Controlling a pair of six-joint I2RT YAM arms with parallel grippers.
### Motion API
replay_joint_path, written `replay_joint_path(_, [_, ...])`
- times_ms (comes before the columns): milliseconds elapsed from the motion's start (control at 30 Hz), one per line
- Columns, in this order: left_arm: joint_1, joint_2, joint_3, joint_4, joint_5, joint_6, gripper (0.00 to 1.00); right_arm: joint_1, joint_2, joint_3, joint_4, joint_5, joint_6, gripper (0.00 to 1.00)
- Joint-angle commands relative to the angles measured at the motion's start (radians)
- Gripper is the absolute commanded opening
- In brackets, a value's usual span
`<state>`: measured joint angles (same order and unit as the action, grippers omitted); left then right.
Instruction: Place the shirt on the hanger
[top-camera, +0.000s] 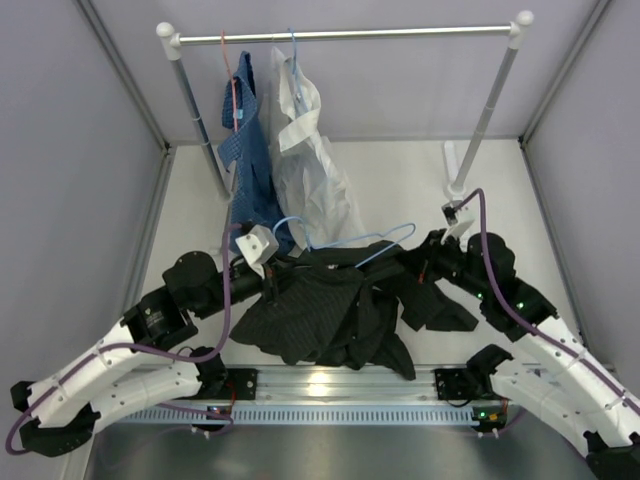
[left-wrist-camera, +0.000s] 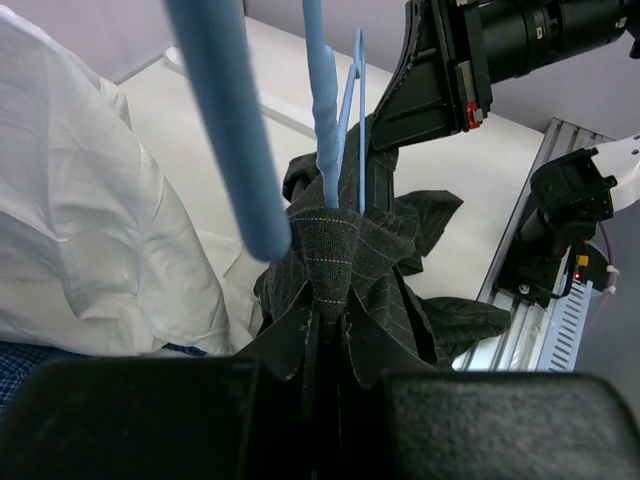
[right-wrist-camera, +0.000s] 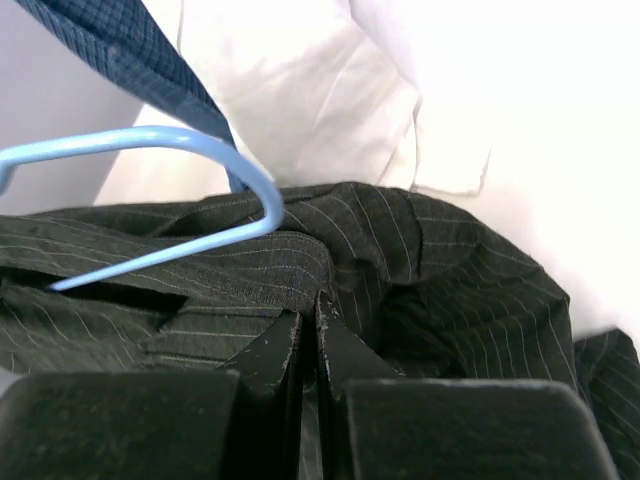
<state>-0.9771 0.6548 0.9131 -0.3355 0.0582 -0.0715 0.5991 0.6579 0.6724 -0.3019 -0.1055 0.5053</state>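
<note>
Nearest to the bases, the shirt (top-camera: 320, 310) hangs in a crumpled black mass over the near part of the table (top-camera: 400, 180), between the two arms. Its lower folds droop toward the near edge. The cloth is dark with thin pale stripes, much bunched, and one loose part spreads to the right. I cannot make out the collar or the buttons.

The left gripper (left-wrist-camera: 325, 325) is closed tightly on a gathered fold at the shirt's left upper edge. The right gripper (right-wrist-camera: 308, 335) has its fingers pressed together on a fold at the right upper edge. I judge that both pinch the top edge to keep the shirt lifted and stretched, so the hanger can sit inside it.

The hanger (right-wrist-camera: 150, 135) is thin and light blue. It lies along the top of the shirt between the grippers, partly covered by cloth. One bent end sticks out toward the right arm and another wire loop rises free on the left. It seems only partly inside the shirt, so I think the task is not finished.

Farther back, a blue shirt (top-camera: 250, 160) and a white shirt (top-camera: 310, 170) hang from the rod (top-camera: 350, 35).
</note>
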Motion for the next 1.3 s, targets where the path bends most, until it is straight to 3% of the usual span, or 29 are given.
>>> replay_joint_path(0, [0.0, -0.023, -0.008, 0.107, -0.018, 0.038, 0.0, -0.071, 0.034, 0.084, -0.178, -0.091, -0.073, 0.0])
replay_joint_path(133, [0.0, -0.02, -0.01, 0.069, -0.026, 0.062, 0.0, -0.226, 0.083, 0.139, -0.236, -0.183, -0.116, 0.0])
replay_joint_path(300, [-0.003, 0.028, -0.01, 0.018, -0.067, 0.111, 0.0, -0.323, 0.089, 0.199, -0.264, -0.209, -0.131, 0.01])
replay_joint_path(567, [-0.012, 0.078, 0.006, -0.016, -0.066, 0.122, 0.0, -0.338, 0.138, 0.325, -0.313, -0.123, -0.16, 0.01])
replay_joint_path(700, [-0.046, 0.109, 0.023, -0.072, -0.156, 0.142, 0.0, -0.344, 0.15, 0.386, -0.405, 0.076, -0.157, 0.0])
replay_joint_path(900, [-0.139, 0.16, 0.035, -0.137, -0.254, 0.161, 0.0, -0.344, 0.227, 0.484, -0.482, 0.213, -0.224, 0.0])
replay_joint_path(1267, [-0.301, 0.296, 0.061, -0.22, -0.498, 0.156, 0.0, -0.337, 0.298, 0.573, -0.514, 0.19, -0.303, 0.0])
